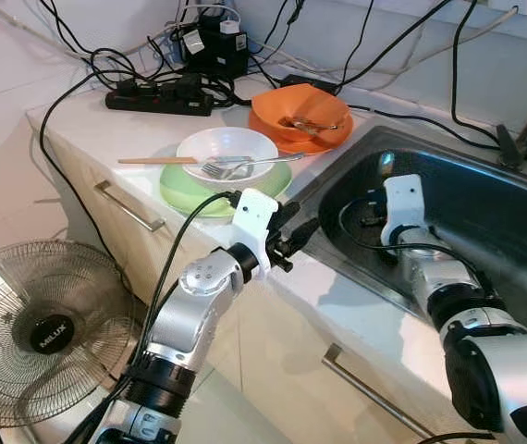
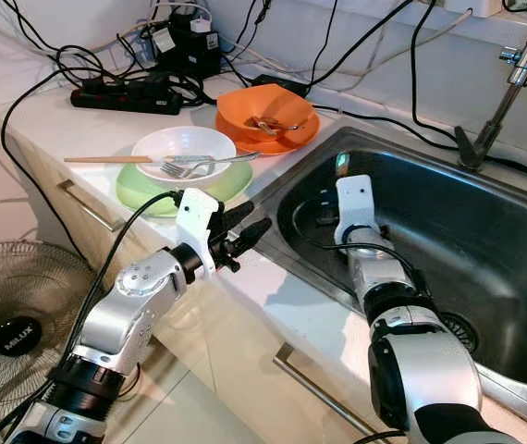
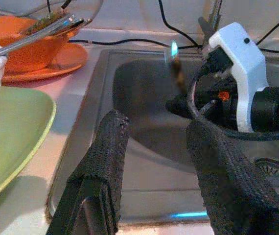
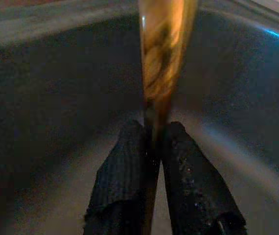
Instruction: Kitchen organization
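My right gripper (image 4: 153,128) is down inside the steel sink (image 1: 485,199), shut on a thin brown utensil handle (image 4: 166,54) that sticks up out of its fingers. The same handle (image 3: 177,73) appears in the left wrist view. My left gripper (image 1: 302,220) hovers open over the counter edge beside the sink's left rim, holding nothing. On the counter to its left, a white bowl (image 1: 226,148) sits on a green plate (image 1: 185,190) with a fork (image 1: 245,165) and a wooden stick (image 1: 153,160) across it. Behind stands an orange bowl (image 1: 305,109) on an orange plate, with cutlery in it.
A black power strip (image 1: 157,97) and a tangle of cables (image 1: 217,46) crowd the back of the counter. The faucet (image 2: 513,79) rises behind the sink. A floor fan (image 1: 37,328) stands at the lower left, before the drawer handles (image 1: 129,205).
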{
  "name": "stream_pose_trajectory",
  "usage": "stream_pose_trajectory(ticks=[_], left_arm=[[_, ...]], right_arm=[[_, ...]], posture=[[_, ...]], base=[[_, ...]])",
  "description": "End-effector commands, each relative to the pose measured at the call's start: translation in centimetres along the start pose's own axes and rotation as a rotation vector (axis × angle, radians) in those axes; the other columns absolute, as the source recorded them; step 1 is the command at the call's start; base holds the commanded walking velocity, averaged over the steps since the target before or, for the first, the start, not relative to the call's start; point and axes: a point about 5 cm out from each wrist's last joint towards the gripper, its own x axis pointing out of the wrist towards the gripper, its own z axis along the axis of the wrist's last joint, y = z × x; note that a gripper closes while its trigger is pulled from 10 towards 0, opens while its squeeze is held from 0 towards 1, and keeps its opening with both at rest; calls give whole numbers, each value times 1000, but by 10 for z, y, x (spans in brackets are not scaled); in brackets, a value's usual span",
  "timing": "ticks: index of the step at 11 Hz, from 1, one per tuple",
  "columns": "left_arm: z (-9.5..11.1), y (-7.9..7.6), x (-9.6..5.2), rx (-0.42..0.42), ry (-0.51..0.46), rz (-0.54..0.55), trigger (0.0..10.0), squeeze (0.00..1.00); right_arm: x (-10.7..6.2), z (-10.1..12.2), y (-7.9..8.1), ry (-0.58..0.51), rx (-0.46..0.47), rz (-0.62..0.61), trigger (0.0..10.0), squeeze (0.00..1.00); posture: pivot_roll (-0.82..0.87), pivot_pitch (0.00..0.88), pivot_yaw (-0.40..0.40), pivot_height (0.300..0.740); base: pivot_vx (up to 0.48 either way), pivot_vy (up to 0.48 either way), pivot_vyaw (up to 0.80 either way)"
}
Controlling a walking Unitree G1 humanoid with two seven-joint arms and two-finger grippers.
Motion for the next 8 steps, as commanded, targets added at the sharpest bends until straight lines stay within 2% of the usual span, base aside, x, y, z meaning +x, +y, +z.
stream_pose_trajectory(ticks=[1, 3, 4, 5, 6, 7, 8], left_arm=[[1, -2, 3, 16, 9, -8, 10000, 0], [0, -3, 4, 15, 10, -11, 10000, 0], [1, -2, 4, 15, 9, -11, 10000, 0], [3, -2, 4, 23, -7, -3, 10000, 0], [6, -2, 4, 55, -25, 10, 10000, 0], [10, 0, 4, 119, -53, 56, 10000, 0], [15, 4, 3, 236, -92, 122, 10000, 0]], right_arm=[[1, 4, 2, 8, -9, 7, 10000, 741], [1, 2, 4, 14, -11, 14, 10000, 702], [1, 2, 4, 11, -14, 17, 10000, 255], [1, 12, 6, -58, -17, 26, 10000, 0], [0, 24, 8, -146, 0, 41, 10000, 0], [-2, 42, 12, -287, 52, 76, 10000, 0], [-10, 58, 18, -441, 129, 137, 10000, 0]], posture=[[208, 0, -11, 740], [208, 0, -11, 740], [210, 0, -13, 740], [207, 0, -13, 740], [207, 0, -14, 740], [204, 0, -15, 740], [202, 0, -17, 740]], base=[[0, 0, 0], [0, 0, 0], [0, 0, 0], [0, 0, 0], [0, 0, 0], [0, 0, 0], [0, 0, 0]])
